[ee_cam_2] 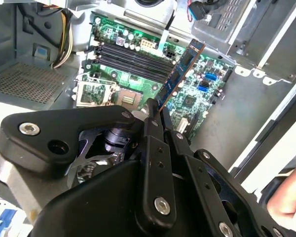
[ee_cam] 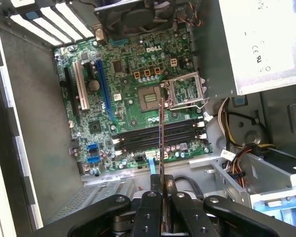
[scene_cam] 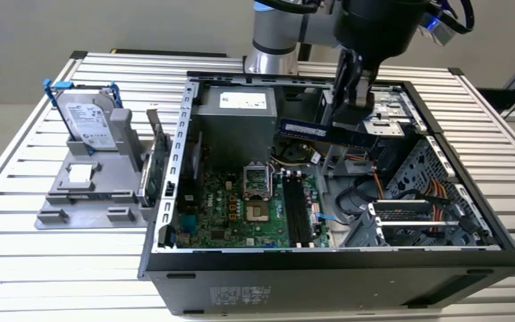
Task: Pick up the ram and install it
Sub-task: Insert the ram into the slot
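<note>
The ram (scene_cam: pixel 310 129) is a thin bluish-green stick with dark chips. My gripper (scene_cam: pixel 351 121) is shut on one end of it and holds it in the air over the open computer case (scene_cam: pixel 329 258). In the second wrist view the ram (ee_cam_2: pixel 180 69) sticks out from the gripper (ee_cam_2: pixel 155 112) toward the green motherboard (ee_cam_2: pixel 202 98). The first wrist view has the ram (ee_cam: pixel 161 133) edge-on, lying across the black memory slots (ee_cam: pixel 138 139) from above, with the gripper (ee_cam: pixel 161 191) beneath it. The slots (scene_cam: pixel 295 215) hold no stick.
A silver hard drive with blue handles (scene_cam: pixel 88 119) stands in a grey fixture (scene_cam: pixel 83 201) at the exterior view's left. Inside the case are the power supply (scene_cam: pixel 239 111), cables (scene_cam: pixel 410 191) and a metal drive cage (scene_cam: pixel 436 168). A hand (ee_cam_2: pixel 291 197) shows outside the case.
</note>
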You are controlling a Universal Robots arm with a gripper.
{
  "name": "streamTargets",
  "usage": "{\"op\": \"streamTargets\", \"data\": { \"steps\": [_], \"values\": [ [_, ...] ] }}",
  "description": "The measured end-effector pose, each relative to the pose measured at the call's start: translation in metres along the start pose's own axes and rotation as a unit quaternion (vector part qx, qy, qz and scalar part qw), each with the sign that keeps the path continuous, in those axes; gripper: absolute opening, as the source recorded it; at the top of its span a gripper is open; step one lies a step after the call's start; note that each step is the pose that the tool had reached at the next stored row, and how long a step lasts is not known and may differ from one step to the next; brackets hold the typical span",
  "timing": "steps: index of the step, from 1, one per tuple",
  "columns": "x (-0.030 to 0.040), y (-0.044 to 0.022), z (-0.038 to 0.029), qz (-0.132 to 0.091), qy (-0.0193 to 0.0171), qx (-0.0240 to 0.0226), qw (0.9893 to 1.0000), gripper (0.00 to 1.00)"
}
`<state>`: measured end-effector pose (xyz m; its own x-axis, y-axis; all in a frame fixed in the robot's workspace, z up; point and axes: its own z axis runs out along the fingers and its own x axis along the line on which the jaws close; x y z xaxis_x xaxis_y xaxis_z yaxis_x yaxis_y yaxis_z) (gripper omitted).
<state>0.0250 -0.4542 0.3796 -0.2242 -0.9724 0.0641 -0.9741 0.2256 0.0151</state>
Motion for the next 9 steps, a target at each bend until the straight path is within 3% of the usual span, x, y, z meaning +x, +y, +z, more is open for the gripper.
{"op": "streamTargets", "data": {
  "steps": [9],
  "values": [
    [0.0000, -0.0001, 0.0001, 0.030, -0.0004, -0.0019, 0.9996, 0.00]
  ]
}}
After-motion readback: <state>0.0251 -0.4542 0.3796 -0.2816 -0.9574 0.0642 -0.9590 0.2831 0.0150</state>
